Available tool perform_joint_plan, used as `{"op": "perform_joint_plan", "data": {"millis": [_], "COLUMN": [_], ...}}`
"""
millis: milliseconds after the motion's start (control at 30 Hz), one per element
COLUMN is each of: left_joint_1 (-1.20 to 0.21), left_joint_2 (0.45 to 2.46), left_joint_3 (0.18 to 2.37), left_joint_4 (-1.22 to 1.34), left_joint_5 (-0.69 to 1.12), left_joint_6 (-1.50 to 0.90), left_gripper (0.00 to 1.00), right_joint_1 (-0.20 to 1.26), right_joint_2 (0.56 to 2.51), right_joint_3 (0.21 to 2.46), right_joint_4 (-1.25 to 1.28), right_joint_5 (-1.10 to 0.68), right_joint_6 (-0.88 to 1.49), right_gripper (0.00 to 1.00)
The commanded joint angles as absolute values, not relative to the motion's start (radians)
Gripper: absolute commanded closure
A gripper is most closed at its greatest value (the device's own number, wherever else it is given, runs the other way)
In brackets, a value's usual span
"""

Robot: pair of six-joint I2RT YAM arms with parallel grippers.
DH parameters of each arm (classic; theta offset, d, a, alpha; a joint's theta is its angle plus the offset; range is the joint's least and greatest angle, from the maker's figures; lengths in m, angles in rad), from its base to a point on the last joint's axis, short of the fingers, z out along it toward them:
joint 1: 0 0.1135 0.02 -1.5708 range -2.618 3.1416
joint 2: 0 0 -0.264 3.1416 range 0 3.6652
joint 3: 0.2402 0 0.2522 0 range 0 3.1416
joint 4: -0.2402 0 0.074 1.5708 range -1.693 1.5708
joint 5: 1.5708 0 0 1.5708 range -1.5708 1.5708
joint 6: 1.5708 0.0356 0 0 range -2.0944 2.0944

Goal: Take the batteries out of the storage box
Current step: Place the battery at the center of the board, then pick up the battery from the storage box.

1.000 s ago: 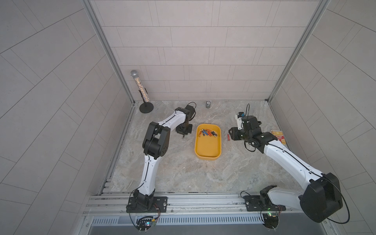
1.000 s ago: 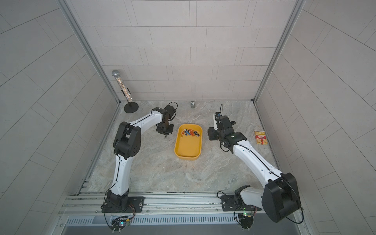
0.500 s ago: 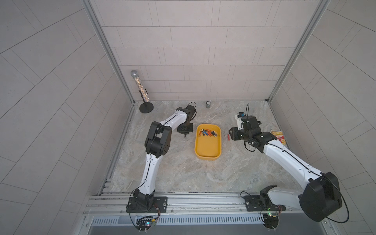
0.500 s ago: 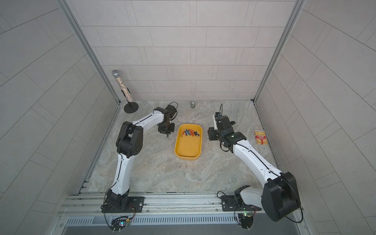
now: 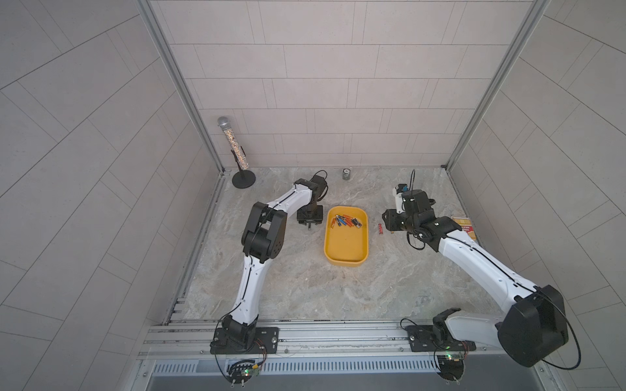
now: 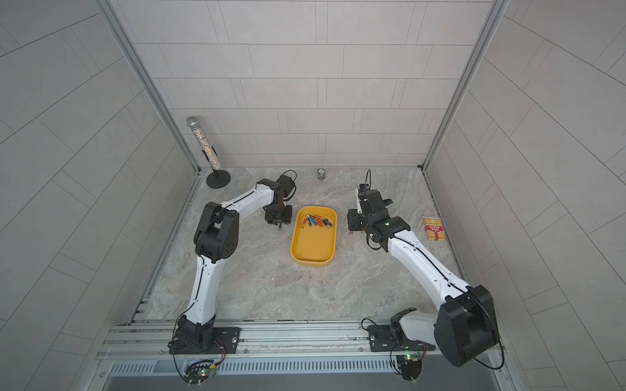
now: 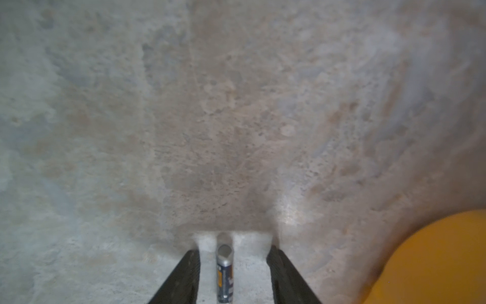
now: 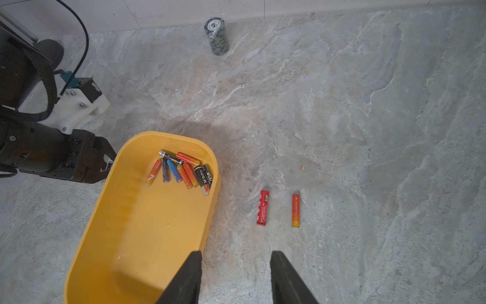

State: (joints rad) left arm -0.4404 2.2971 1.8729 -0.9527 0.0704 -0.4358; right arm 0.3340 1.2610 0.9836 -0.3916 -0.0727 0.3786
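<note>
The yellow storage box [image 5: 345, 262] [image 6: 311, 262] [image 8: 147, 223] lies mid-floor, with several batteries [image 5: 347, 221] [image 6: 318, 221] [image 8: 184, 169] heaped at its far end. Left of the box, my left gripper [image 5: 309, 226] [image 7: 233, 250] is low over the floor and open. A black-and-orange battery [image 7: 224, 273] lies on the floor between its fingers, touching neither. The box's corner [image 7: 434, 258] shows beside it. Right of the box, my right gripper [image 5: 389, 227] [image 8: 236, 254] is open and empty. A red battery [image 8: 263, 208] [image 5: 380, 229] and an orange battery [image 8: 295, 210] lie on the floor ahead of it.
A small can [image 5: 346, 175] [image 8: 217, 36] stands by the back wall. A glittery microphone on a black stand [image 5: 237, 152] occupies the back left corner. A red-and-yellow striped packet [image 5: 465, 226] [image 6: 433, 228] lies by the right wall.
My left gripper has gone from shut to open, and the battery now lies loose between its fingers on the floor. The right arm has moved back slightly.
</note>
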Motion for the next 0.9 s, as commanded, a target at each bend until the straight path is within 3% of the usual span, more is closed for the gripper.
{"op": "perform_joint_plan", "data": {"millis": [0,267,500,667,867], "left_joint_1": [-0.459,-0.467,-0.499,-0.639,-0.716], "left_joint_2": [2.303,2.224,2.174,2.082,2.235], "left_joint_3": [1.922,2.006,2.121,2.145,2.32], "left_joint_4": [-1.02,-1.082,-1.165,-1.167,-1.226], "left_joint_5": [0.058,0.018,-0.073,-0.181,-0.09], "left_joint_6": [-0.399,-0.407,-0.386,-0.312,-0.33], "left_gripper": [0.48,0.35,0.36,0.42,0.43], "right_joint_1": [0.339,0.338,0.341,0.341,0.344], "right_joint_2": [1.285,1.238,1.228,1.136,1.054], "right_joint_3": [1.01,0.945,0.923,0.87,0.753], "right_joint_4": [-0.385,-0.409,-0.356,-0.373,-0.315], "right_joint_5": [-0.055,-0.033,-0.03,-0.033,-0.033], "right_joint_6": [0.384,0.417,0.382,0.415,0.461], "right_gripper": [0.53,0.52,0.52,0.51,0.52]}}
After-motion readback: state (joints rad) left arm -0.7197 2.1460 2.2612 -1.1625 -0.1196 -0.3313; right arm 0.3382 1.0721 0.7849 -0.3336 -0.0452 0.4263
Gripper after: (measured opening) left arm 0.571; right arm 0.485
